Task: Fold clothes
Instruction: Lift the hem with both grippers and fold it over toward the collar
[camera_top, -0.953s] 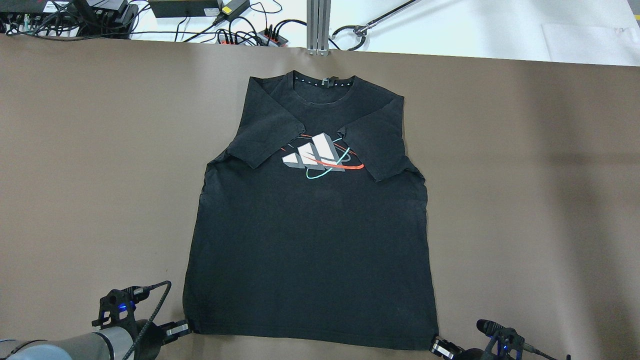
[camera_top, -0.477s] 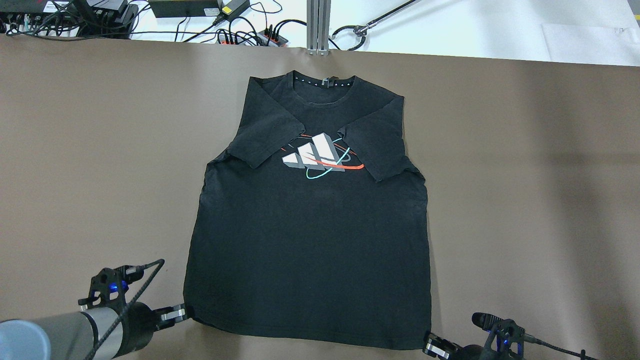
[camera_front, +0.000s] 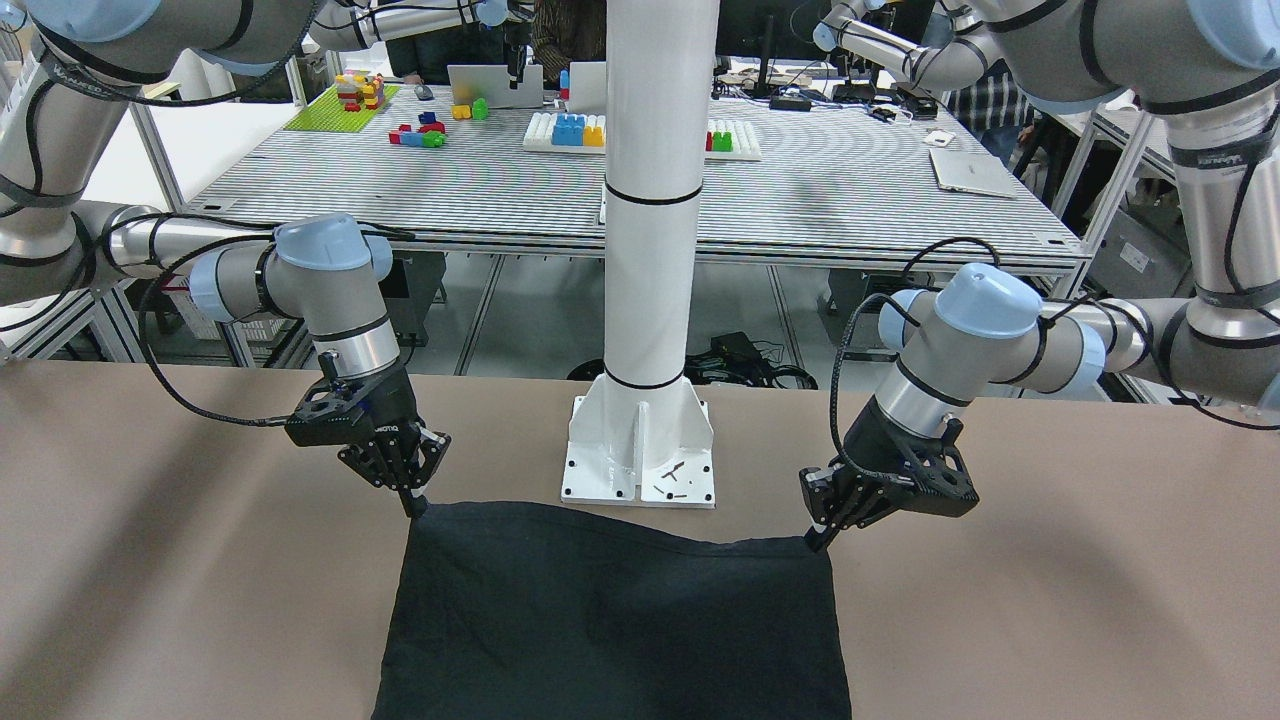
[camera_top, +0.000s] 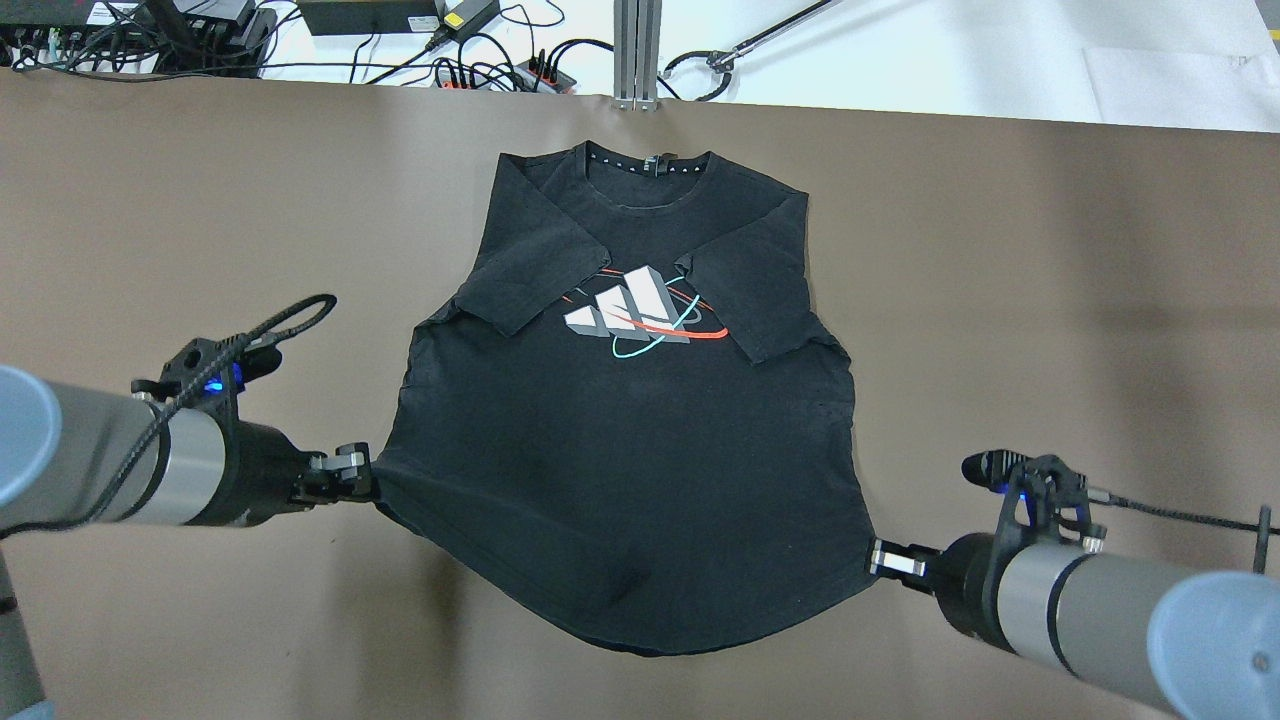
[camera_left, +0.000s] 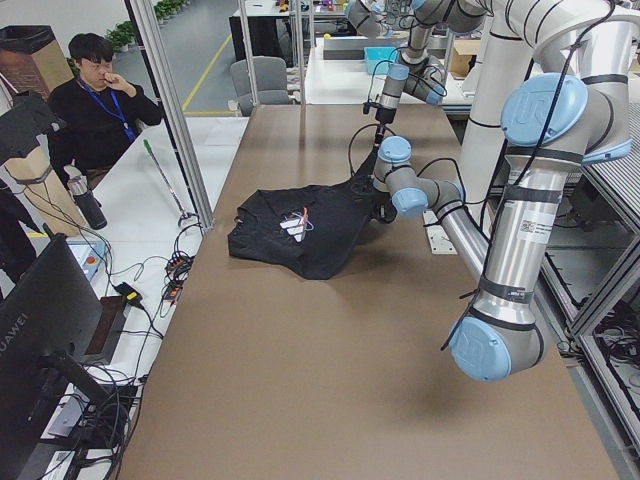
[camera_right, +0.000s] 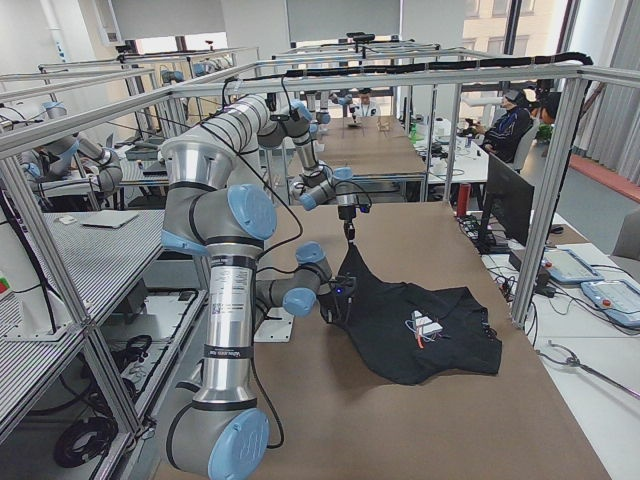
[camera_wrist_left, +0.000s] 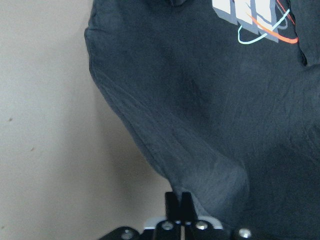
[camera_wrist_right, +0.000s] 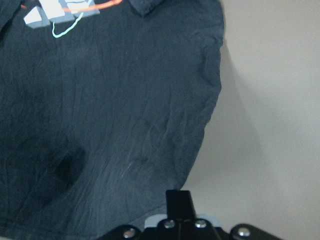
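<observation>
**Q:** What is on your table?

**A:** Your table (camera_top: 1050, 300) has a plain matte brown top. A black T-shirt (camera_top: 620, 450) lies at its middle, print side up. The collar is near the far edge, and both sleeves are folded in over the chest. The near hem hangs lifted off the surface. A white pillar base (camera_front: 640, 470) stands at the robot's edge.

Both arms stretch forward, left end effector (camera_top: 360, 473) and right end effector (camera_top: 880, 557) clamped closed.
</observation>
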